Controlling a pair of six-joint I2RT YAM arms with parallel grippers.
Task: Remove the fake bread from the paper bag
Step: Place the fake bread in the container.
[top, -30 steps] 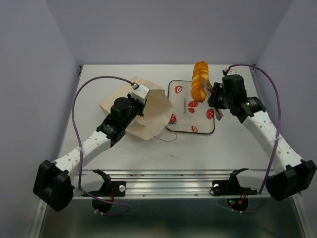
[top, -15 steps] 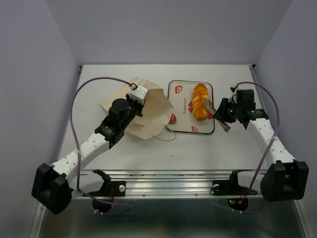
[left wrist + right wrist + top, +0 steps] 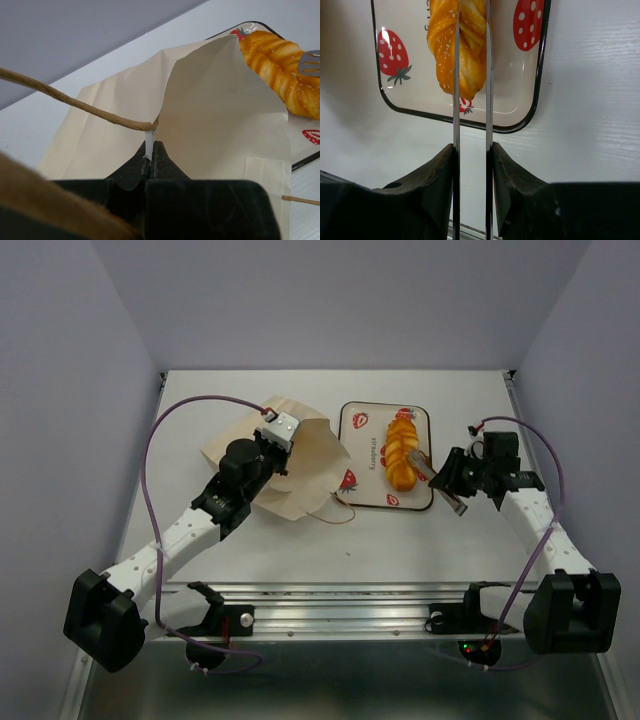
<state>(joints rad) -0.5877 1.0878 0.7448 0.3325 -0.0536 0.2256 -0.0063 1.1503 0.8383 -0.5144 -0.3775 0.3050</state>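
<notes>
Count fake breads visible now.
1. The long loaf lies on the strawberry tray, with tongs in the right gripper over its near end. More may hide in the paper bag.

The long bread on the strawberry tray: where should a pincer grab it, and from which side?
Probably across its narrow middle, coming straight down from above. The long bread lies flat on the tray, whose raised rim would likely hinder low sideways approaches.

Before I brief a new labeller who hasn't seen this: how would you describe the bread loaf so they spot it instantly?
On the white table, look right of the cream paper bag to the strawberry-print tray. The loaf lies on it: long, ridged, glossy golden-orange, the only food in view, its near end between metal tongs.
</notes>
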